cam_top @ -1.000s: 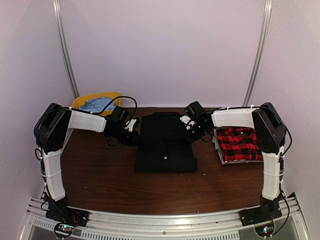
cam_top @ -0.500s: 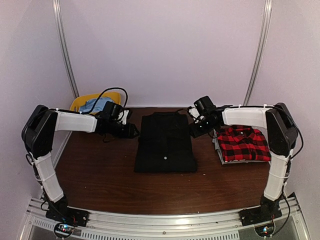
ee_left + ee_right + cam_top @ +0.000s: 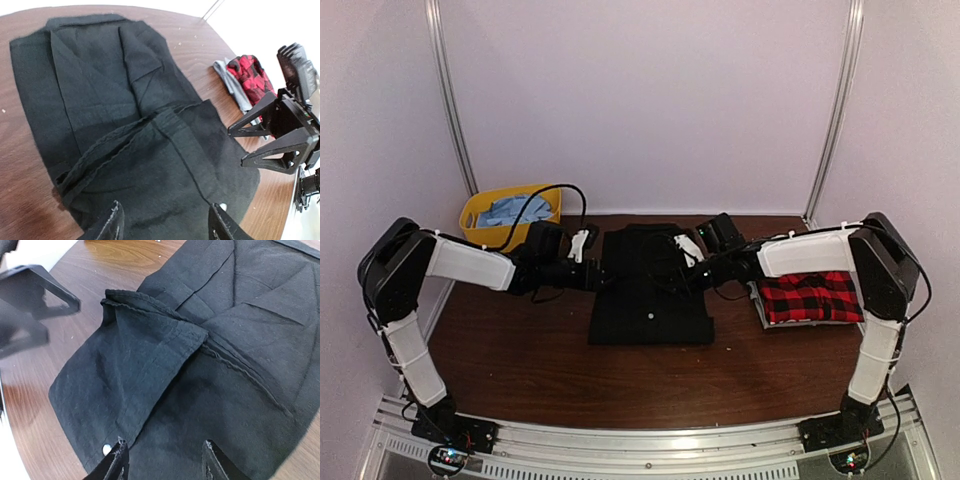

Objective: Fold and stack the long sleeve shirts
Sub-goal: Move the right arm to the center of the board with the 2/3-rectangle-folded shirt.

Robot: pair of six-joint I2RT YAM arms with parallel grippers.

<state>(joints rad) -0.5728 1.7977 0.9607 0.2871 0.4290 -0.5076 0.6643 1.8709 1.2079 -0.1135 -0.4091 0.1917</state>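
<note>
The dark wooden table [image 3: 520, 350] carries everything. Its biggest item is the black long sleeve shirt [image 3: 650, 295], lying flat at the middle as a tall rectangle. Its long axis runs from the arm bases toward the back wall, and its sleeves are tucked in across the body.

To its right, well apart from it, the red-and-black plaid shirt [image 3: 812, 297] sits folded on a grey cloth [image 3: 235, 87]. At the back left corner stands a yellow bin [image 3: 475, 215] holding a blue cloth [image 3: 515, 208].

The 2 arms reach in from opposite sides and meet over the far half of the black shirt. The left gripper [image 3: 166, 209] hangs above its left long edge and the right gripper [image 3: 164, 444] above its right long edge, facing each other across its width.

Both sets of fingers are spread apart with nothing between them, and black cloth lies directly beneath each pair. 1 small pale button [image 3: 106, 446] shows on the front.

The shirt looks only partly folded. The likely next fold runs across the long axis, and each gripper has its own edge just below it. For stacking, the right arm is nearer the plaid shirt.
</note>
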